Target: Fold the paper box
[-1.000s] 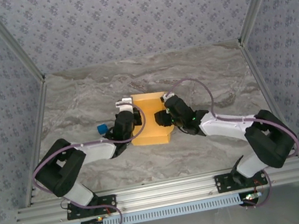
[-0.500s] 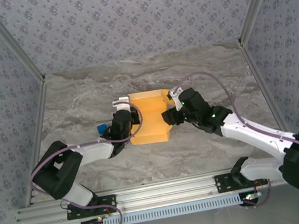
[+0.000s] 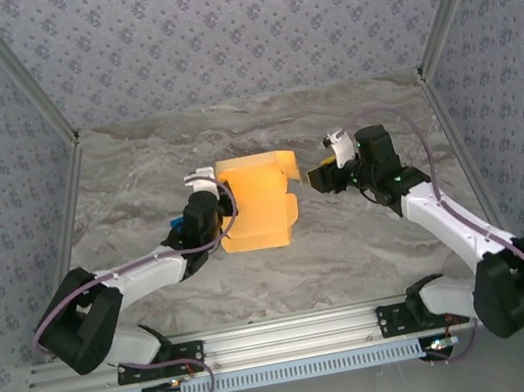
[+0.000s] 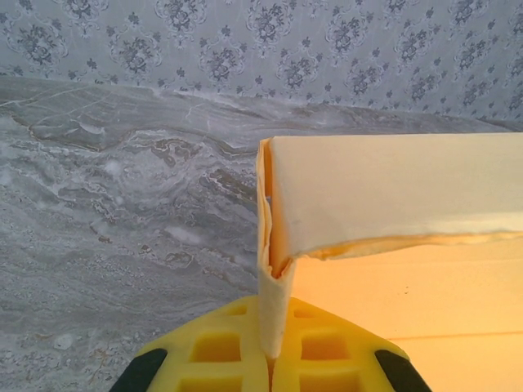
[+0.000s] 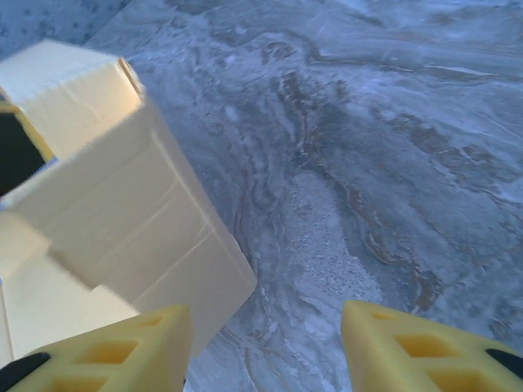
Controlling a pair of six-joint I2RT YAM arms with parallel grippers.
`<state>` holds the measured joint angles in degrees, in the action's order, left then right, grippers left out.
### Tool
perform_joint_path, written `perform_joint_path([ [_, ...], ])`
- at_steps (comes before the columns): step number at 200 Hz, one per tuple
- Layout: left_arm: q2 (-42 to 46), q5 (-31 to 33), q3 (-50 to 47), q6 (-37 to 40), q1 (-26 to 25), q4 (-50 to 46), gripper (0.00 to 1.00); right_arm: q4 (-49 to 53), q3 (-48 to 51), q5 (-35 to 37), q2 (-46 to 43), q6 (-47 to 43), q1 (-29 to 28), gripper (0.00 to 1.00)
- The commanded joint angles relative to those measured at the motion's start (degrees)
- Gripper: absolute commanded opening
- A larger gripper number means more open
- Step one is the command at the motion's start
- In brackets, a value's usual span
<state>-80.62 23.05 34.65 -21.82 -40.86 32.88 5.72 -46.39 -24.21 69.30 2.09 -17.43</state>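
veined marble tabletop (image 3: 373,247) under orange-yellow paper box (image 3: 257,212) (thin, creased card)

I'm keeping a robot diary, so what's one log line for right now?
paper box: partly folded | left fingers: shut on its edge | right fingers: open, holding nothing, beside box

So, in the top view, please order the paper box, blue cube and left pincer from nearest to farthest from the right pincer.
From the right pincer:
1. paper box, just to its left.
2. left pincer, at the box's left edge.
3. blue cube, farthest left.
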Motion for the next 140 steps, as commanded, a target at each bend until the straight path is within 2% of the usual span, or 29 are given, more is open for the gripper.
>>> perform_joint_path([
  [1,1.9,-1.3,-0.2,-1.0,0.4,-0.9,0.0,-2.0,-2.4,-8.7,3.4,-3.3,1.2,0.48],
  [49,2.4,-2.2,0.3,-0.9,0.4,-1.7,0.0,-5.0,-4.4,-16.0,8.0,-4.5,0.2,0.45],
  [83,2.1,-2.3,0.2,-0.9,0.4,-1.4,0.0,-5.0,-5.9,-17.4,10.2,-6.3,-1.1,0.47],
  [140,1.7,-3.2,0.6,-0.9,0.4,-1.3,0.0,-4.4,-8.5,-16.7,13.1,-7.5,-2.4,0.45],
])
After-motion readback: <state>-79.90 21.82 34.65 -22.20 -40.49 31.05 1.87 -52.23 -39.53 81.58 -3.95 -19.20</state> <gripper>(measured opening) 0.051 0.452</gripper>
